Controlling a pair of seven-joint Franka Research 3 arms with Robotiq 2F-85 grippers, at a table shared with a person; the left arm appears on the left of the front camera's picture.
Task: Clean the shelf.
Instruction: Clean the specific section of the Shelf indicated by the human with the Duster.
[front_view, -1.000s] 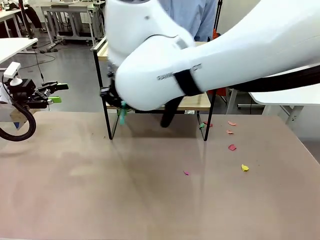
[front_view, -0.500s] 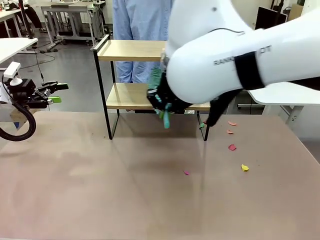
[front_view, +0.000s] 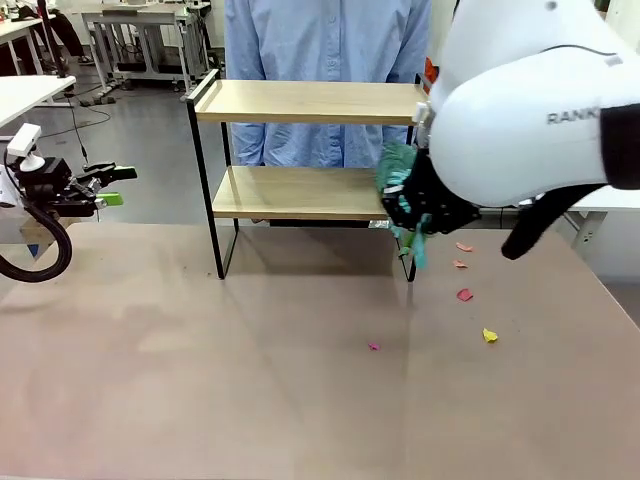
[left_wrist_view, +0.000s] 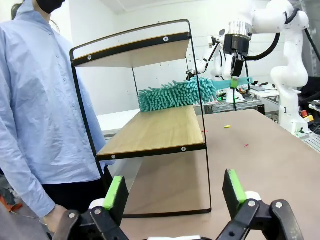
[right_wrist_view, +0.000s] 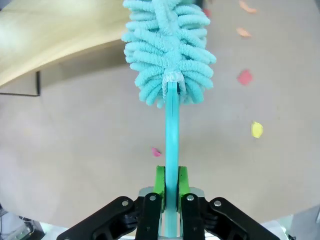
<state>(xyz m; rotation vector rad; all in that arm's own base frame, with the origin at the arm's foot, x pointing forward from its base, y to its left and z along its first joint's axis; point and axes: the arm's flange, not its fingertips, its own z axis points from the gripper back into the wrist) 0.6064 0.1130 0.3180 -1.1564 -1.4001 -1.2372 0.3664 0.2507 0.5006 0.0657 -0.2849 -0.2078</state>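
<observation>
The shelf (front_view: 300, 102) stands at the table's far middle: two light wood boards in a thin black frame. My right gripper (front_view: 412, 218) is shut on the handle of a teal fluffy duster (front_view: 398, 170) at the right end of the lower board (front_view: 290, 192). In the right wrist view the duster head (right_wrist_view: 169, 55) sticks out past the board's edge (right_wrist_view: 50, 35), its handle clamped in my right gripper (right_wrist_view: 171, 182). From the side, the duster (left_wrist_view: 175, 94) lies over the lower board's far end. My left gripper (front_view: 105, 185) hangs open at the far left, its green pads (left_wrist_view: 116, 192) wide apart.
Small coloured paper scraps lie on the table right of the shelf: pink (front_view: 373, 346), red (front_view: 464, 295), yellow (front_view: 490, 336), orange (front_view: 460, 264). A person in a light blue shirt (front_view: 330, 40) stands behind the shelf. The near half of the brown table (front_view: 200, 400) is bare.
My right arm swept the duster from the shelf's left end along the lower board to its right end. The left arm stayed still.
</observation>
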